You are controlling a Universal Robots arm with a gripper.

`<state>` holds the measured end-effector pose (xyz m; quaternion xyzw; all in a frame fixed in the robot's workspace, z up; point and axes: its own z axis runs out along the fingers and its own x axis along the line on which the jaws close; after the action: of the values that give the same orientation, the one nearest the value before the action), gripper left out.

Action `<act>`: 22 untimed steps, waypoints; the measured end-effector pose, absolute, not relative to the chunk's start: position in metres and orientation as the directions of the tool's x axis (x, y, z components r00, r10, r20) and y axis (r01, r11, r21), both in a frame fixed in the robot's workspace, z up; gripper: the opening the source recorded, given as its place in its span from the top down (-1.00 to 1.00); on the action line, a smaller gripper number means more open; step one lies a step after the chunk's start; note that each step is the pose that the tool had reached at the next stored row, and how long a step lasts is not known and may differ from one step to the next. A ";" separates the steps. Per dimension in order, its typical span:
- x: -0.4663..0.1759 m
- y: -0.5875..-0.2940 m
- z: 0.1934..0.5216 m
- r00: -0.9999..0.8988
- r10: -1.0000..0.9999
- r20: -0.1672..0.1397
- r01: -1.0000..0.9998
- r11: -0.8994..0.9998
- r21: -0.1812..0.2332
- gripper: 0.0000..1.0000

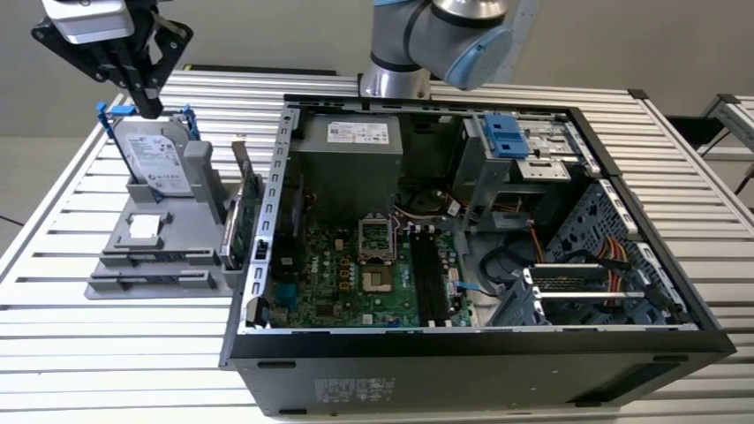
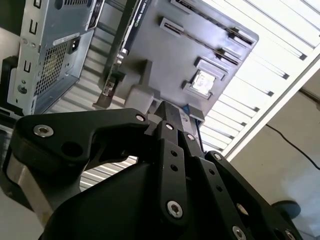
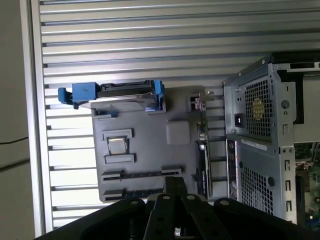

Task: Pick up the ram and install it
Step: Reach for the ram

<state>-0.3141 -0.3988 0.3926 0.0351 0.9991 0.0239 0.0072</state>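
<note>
While the end effector (image 1: 151, 108) hangs over the grey holder (image 1: 141, 265) at the exterior view's left, its fingers look drawn together with nothing visible between them. Its tip sits just above the top edge of the silver hard drive (image 1: 155, 157), which stands upright in the holder. In both wrist views the black fingers converge to a single tip (image 2: 175, 117) (image 3: 173, 184) above that holder.

The ram (image 1: 229, 237) appears to be the thin bluish-green strip standing on edge at the holder's side nearest the open computer case (image 1: 471, 353), just beside the taller green expansion card (image 1: 250, 212). The two sit so close together that telling them apart is uncertain. Inside the case, the long dark memory slots (image 1: 430, 278) on the motherboard (image 1: 353, 283) look unfilled. Holder and case both rest on the slatted metal worktop (image 1: 71, 353).

Judged by its shape, the ram should be very light and stiff, but thin and easily damaged. It would likely tolerate a pinch across its two flat faces near the middle of the upper edge, where the load balances. The contact edge at the bottom and the chips are best left untouched. A hold near one end would probably let it tilt. The neighbouring card leaves little room on that side for a finger.
</note>
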 end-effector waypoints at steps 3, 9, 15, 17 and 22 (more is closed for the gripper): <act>-0.316 -0.399 0.393 -0.997 0.071 -0.012 0.070 0.996 0.048 1.00; -0.322 -0.399 0.393 -0.997 0.070 -0.011 0.070 0.996 0.048 1.00; -0.331 -0.399 0.392 -0.998 0.069 -0.010 0.069 0.996 0.048 1.00; -0.334 -0.399 0.392 -0.998 0.068 -0.010 0.068 0.997 0.048 1.00; -0.338 -0.399 0.392 -0.998 0.058 -0.010 0.058 0.997 0.048 1.00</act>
<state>-0.3380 -0.3988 0.3924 0.0290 0.9993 0.0240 0.0058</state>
